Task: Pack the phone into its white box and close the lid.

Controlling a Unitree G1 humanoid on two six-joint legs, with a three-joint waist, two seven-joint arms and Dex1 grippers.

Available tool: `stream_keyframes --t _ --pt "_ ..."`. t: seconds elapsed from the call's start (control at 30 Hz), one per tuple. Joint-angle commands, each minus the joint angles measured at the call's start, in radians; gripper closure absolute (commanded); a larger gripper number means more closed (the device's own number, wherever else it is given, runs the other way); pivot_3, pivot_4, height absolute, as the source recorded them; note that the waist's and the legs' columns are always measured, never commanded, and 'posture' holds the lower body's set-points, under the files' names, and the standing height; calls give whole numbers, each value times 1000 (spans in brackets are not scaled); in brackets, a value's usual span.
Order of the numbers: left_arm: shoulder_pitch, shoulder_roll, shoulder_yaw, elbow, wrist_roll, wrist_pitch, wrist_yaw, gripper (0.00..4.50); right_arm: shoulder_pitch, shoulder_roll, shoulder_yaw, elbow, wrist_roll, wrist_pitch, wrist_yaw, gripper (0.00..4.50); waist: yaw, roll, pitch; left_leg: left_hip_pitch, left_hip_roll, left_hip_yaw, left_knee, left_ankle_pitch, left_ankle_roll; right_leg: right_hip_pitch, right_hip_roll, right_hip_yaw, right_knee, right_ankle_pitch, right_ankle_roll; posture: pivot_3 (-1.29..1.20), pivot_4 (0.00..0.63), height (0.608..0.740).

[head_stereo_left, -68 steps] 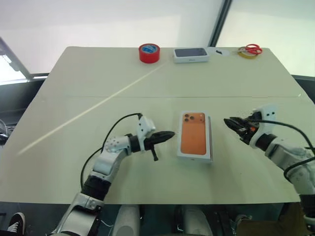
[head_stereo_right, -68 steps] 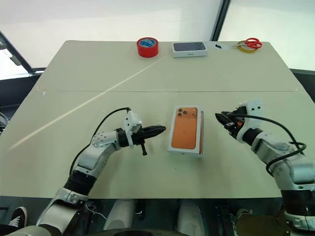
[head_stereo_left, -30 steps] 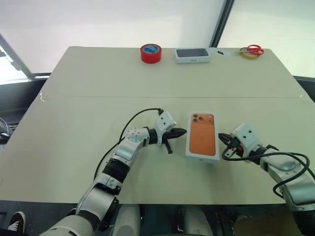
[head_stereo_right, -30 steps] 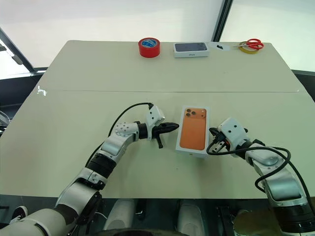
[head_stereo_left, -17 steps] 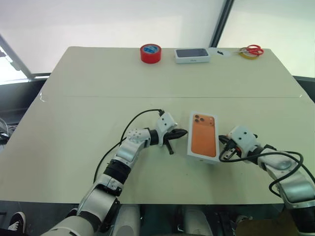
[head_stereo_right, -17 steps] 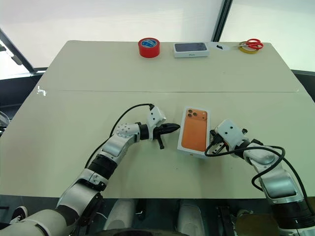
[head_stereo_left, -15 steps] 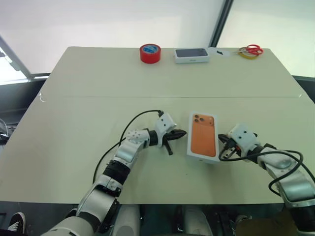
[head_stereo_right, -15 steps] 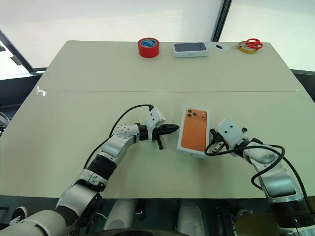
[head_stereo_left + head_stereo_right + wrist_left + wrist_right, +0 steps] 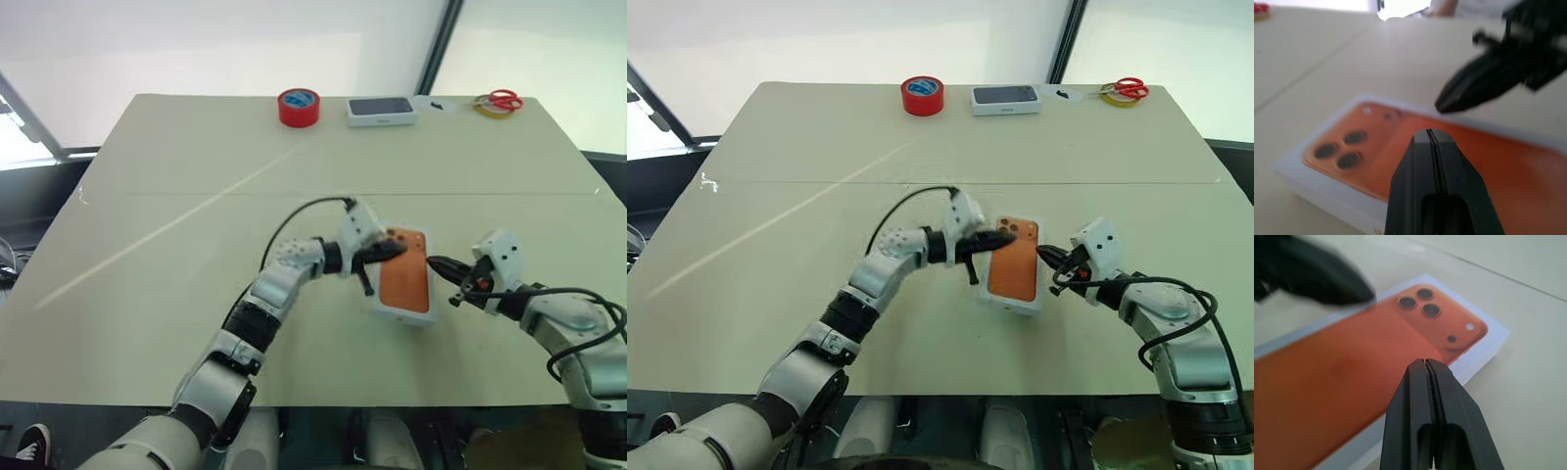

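Note:
The orange phone (image 9: 406, 280) is a picture on the lid of the closed white box (image 9: 1007, 303) on the table's near half, its three lenses (image 9: 1419, 301) at the far corner. My left gripper (image 9: 398, 249) is shut, its tip over the lid's far left part near the lenses. My right gripper (image 9: 433, 262) is shut too, pointing at the box's right edge from close by. In the left wrist view my own shut fingertips (image 9: 1429, 135) hover above the orange picture, with the right gripper (image 9: 1444, 104) just beyond. Whether either tip touches I cannot tell. The lid is on the box.
Along the table's far edge stand a red tape roll (image 9: 298, 106), a dark-topped white box (image 9: 382, 110), red-handled scissors (image 9: 505, 99) and a yellow ring (image 9: 486, 107). A seam crosses the table (image 9: 147, 193) behind the box.
My left gripper has swung right from beside the box to over the lid's far left corner. My right gripper has shifted beside the box's right edge.

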Motion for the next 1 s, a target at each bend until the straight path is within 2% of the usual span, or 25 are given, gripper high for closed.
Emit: stream_keyframes --t 0.03,0.07,0.1,0.2,0.3,0.37,0.43,0.57,0.7,0.87,1.0 --pt "6 52 -67 57 106 -4 -2 4500 44 -53 107 -16 -146 -72 -1 4460 -1 -1 -7 0 1 0 0 0 0 0 1 0 0 0 0 0 150 740" --pt "13 55 -59 54 88 11 -23 4500 47 -53 110 -14 -153 -80 -4 4460 -1 -2 -10 1 1 0 0 0 0 1 0 0 -1 0 0 0 150 740" --pt "19 54 -33 44 53 45 -37 4500 47 -32 75 -28 -67 -16 14 4460 -1 -4 -11 4 1 0 -1 -1 0 3 1 0 -2 0 0 0 150 740" --pt "27 61 71 -19 -34 83 -22 3635 33 -15 27 -51 18 39 37 3577 -3 -5 -11 13 2 0 -4 -2 0 10 1 0 -7 -2 -4 0 150 740" --pt "63 123 176 -151 -117 66 -42 2185 20 -11 3 -40 22 -18 45 2153 -18 -5 -11 13 3 0 -5 -2 0 12 1 1 -8 -2 -3 0 150 740" --pt "93 178 215 -219 -142 76 -56 982 18 -14 -17 -29 30 -37 56 911 -23 -5 -10 12 3 0 -7 -1 0 10 1 1 -8 0 -1 0 150 740" --pt "142 269 271 -306 -164 109 -68 104 20 -25 -60 -46 80 -44 96 68 -22 -4 -10 11 2 1 -7 -1 0 9 1 1 -8 0 0 0 150 740" --pt "296 478 350 -501 -240 196 -171 104 31 -73 -160 -29 136 -84 186 68 -26 -3 -9 13 2 2 -9 -1 0 10 0 3 -8 0 0 0 150 740" --pt "416 607 417 -584 -267 228 -190 104 47 -135 -223 52 142 -108 264 68 -18 -3 -8 14 2 2 -8 -2 0 8 -1 3 -10 -2 -4 0 150 740" --pt "529 678 548 -613 -333 242 -180 104 66 -185 -264 139 134 -149 333 68 -23 -3 -8 14 2 3 -9 -4 0 8 -5 4 -15 -2 -5 0 150 740" --pt "561 705 587 -584 -346 217 -192 104 74 -203 -260 181 120 -180 369 68 -24 -3 -8 14 3 4 -9 -3 2 8 -5 6 -14 -2 -4 0 150 740"
